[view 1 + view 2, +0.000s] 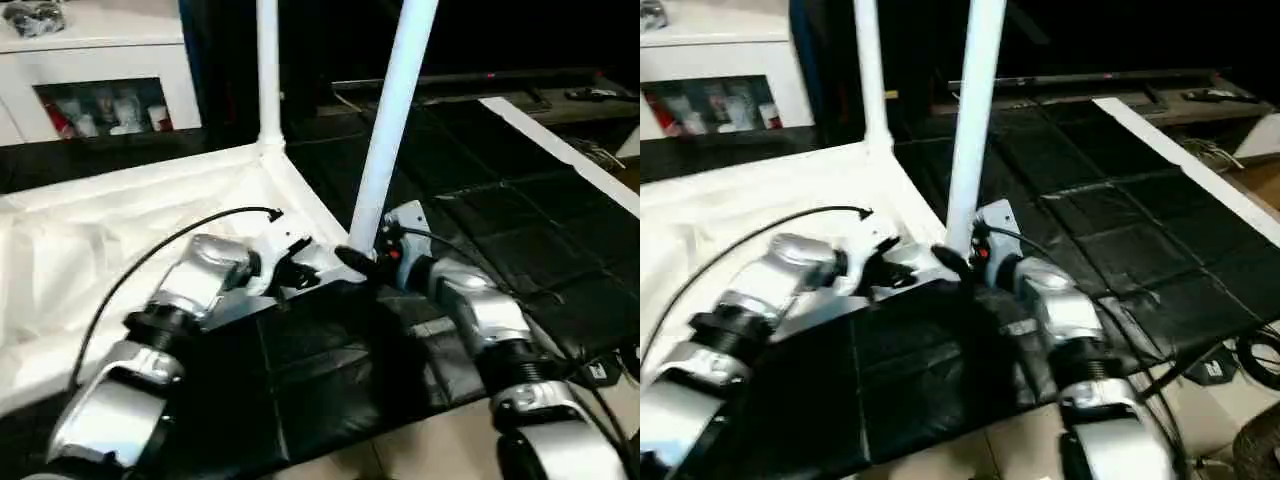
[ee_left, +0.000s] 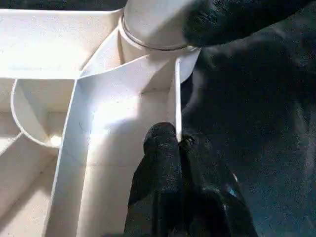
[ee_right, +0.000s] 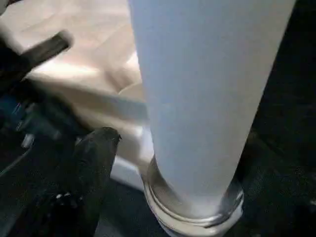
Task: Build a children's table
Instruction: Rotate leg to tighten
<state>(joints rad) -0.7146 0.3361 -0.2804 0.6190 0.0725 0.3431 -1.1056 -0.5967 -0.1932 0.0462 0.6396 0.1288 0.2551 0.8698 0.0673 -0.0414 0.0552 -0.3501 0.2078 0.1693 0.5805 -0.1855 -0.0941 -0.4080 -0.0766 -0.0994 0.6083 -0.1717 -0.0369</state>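
The white table top point(image 1: 120, 220) lies upside down on a black mat. Two white legs stand in its corner sockets: a far leg point(image 1: 268, 70) and a near leg point(image 1: 395, 120). My left gripper point(image 1: 300, 272) is shut on the top's thin rim wall point(image 2: 174, 98) beside the near corner, its fingertips point(image 2: 163, 138) pinching the wall. My right gripper point(image 1: 365, 256) sits at the base of the near leg point(image 3: 197, 98). One black finger point(image 3: 96, 148) stands a little apart from the leg, so the jaws are open around it. The far side of the leg hides the other finger.
A white cabinet with glass doors point(image 1: 100, 90) stands at the back left. The black mat point(image 1: 500, 200) spreads to the right, with a long white strip point(image 1: 560, 150) across its far right. Cables lie at the right front point(image 1: 1255, 360). Pale floor point(image 1: 440, 450) begins at the mat's near edge.
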